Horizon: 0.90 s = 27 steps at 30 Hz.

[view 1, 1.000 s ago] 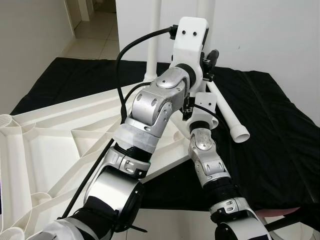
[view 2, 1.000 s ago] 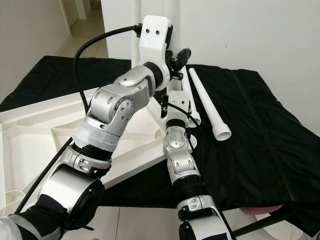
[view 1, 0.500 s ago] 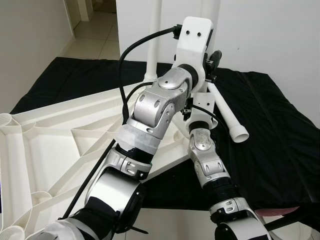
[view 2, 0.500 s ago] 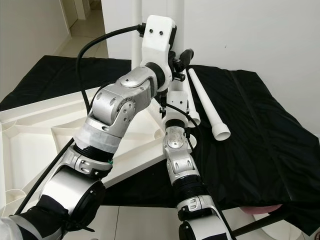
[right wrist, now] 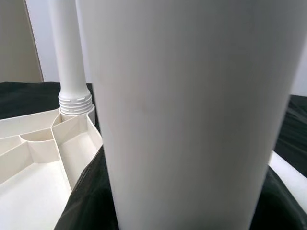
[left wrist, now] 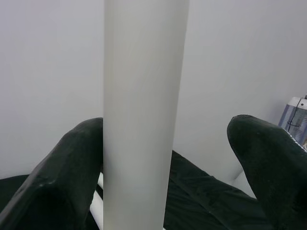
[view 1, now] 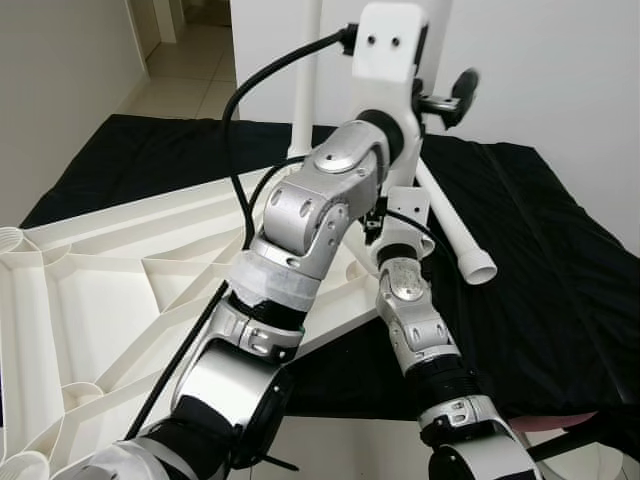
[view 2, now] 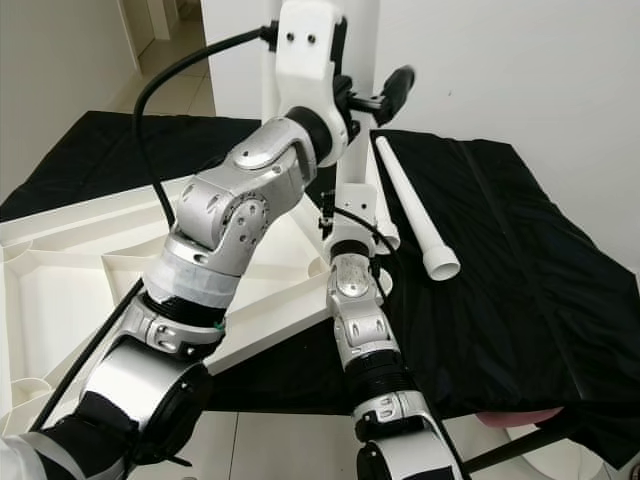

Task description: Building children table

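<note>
2 pincers on white leg (left wrist: 141, 120) | left pincer (left wrist: 168, 158) open | no writing

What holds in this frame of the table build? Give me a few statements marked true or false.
1. A loose leg lies on the cloth. True.
2. The cloth is red. False: it is black.
3. The tabletop lies underside up, ribs showing. True.
4. The left end effector is shut on nothing. False: its fingers are apart, with an upright leg between them.
5. No leg stands in the tabletop. False: a threaded leg stands upright at a tabletop corner.
</note>
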Tool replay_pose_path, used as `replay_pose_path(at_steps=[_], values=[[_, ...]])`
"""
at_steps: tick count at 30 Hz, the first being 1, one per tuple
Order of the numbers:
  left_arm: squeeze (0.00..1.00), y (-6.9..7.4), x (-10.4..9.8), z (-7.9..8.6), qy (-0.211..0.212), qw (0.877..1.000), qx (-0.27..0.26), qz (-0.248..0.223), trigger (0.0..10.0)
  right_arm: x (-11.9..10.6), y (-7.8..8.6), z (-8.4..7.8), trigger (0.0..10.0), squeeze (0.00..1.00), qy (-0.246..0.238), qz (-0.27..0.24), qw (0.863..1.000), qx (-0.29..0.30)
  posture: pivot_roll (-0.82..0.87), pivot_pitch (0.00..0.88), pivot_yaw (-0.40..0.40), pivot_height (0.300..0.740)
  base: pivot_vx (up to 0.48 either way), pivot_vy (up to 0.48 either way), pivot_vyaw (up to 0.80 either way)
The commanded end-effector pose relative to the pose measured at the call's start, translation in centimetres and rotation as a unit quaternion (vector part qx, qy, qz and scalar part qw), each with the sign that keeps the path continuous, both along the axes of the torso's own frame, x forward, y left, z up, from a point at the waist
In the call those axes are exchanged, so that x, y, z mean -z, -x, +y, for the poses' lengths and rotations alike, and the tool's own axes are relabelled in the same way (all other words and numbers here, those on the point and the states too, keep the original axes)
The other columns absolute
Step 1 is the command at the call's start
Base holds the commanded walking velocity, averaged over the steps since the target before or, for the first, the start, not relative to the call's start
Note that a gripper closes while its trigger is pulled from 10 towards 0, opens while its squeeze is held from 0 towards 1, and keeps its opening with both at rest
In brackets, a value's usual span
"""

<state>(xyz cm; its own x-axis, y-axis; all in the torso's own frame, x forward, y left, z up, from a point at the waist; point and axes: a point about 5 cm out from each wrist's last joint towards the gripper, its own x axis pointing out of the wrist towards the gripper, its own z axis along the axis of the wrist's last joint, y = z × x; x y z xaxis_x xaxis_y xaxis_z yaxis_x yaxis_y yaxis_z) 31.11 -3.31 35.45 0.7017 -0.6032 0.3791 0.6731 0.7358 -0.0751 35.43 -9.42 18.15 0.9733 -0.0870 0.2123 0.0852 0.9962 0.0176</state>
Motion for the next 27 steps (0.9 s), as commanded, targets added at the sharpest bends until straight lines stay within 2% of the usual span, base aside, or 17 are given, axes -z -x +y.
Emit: replay_pose_path(at_steps=[1, 3, 8, 9, 10, 14, 17, 21, 24, 27], values=[[0.0, 1.8, -0.2, -1.8, -0.001, 0.994, 0.108, -0.028, 10.0, 0.0, -0.3, -0.5, 10.0, 0.0, -0.021, 0.011, 1.0, 0.0, -0.06, 0.0, -0.026, 0.74, 0.0, 0.0, 0.0], [0.0, 1.8, 0.0, -1.5, -0.003, 0.994, 0.102, -0.033, 10.0, 0.1, -0.3, -0.4, 10.0, 0.0, -0.053, 0.019, 0.998, -0.027, -0.06, 0.0, -0.021, 0.74, 0.0, 0.0, 0.0], [0.0, 1.6, 0.1, -1.1, -0.002, 0.995, 0.092, -0.034, 10.0, 0.0, -0.3, -0.5, 10.0, 0.0, -0.061, 0.02, 0.998, -0.029, -0.06, 0.0, -0.017, 0.74, 0.0, 0.0, 0.0], [0.0, 0.9, 0.4, -0.3, 0.002, 0.997, 0.067, -0.024, 10.0, 0.0, -0.3, -0.6, 10.0, 0.0, -0.064, 0.024, 0.997, -0.041, -0.06, 0.0, -0.013, 0.74, 0.0, 0.0, 0.0], [0.0, 0.9, 0.4, -0.3, 0.002, 0.997, 0.067, -0.024, 10.0, 0.0, -0.3, -0.6, 10.0, 0.0, -0.064, 0.024, 0.997, -0.041, -0.06, 0.0, -0.013, 0.74, 0.0, 0.0, 0.0], [0.0, -1.0, 1.6, 2.5, 0.004, 1.0, 0.015, 0.0, 10.0, -0.3, -0.2, -1.3, 10.0, 0.0, -0.075, 0.03, 0.995, -0.066, -0.07, 0.0, 0.009, 0.74, 0.0, 0.0, 0.0], [0.0, -1.2, 1.8, 2.9, 0.002, 1.0, 0.008, 0.002, 10.0, -0.4, -0.2, -1.4, 10.0, 0.0, -0.077, 0.026, 0.994, -0.072, -0.07, 0.0, 0.009, 0.74, 0.0, 0.0, 0.0], [0.0, -2.0, 3.9, 5.0, -0.027, 0.999, -0.026, 0.015, 10.0, -0.7, 0.1, -3.2, 10.0, 0.0, -0.083, 0.018, 0.994, -0.063, -0.07, 0.0, -0.006, 0.74, 0.0, 0.0, 0.0], [0.0, -2.1, 4.4, 5.3, -0.031, 0.999, -0.032, 0.023, 10.0, -0.7, 0.2, -3.5, 10.0, 0.0, -0.08, 0.017, 0.995, -0.06, -0.07, 0.0, -0.01, 0.74, 0.0, 0.0, 0.0], [0.0, -2.4, 6.8, 6.4, -0.051, 0.996, -0.061, 0.05, 10.0, -0.3, 0.9, -4.8, 10.0, 0.0, -0.045, 0.006, 0.998, -0.052, -0.07, 0.0, -0.017, 0.74, 0.0, 0.0, 0.0]])
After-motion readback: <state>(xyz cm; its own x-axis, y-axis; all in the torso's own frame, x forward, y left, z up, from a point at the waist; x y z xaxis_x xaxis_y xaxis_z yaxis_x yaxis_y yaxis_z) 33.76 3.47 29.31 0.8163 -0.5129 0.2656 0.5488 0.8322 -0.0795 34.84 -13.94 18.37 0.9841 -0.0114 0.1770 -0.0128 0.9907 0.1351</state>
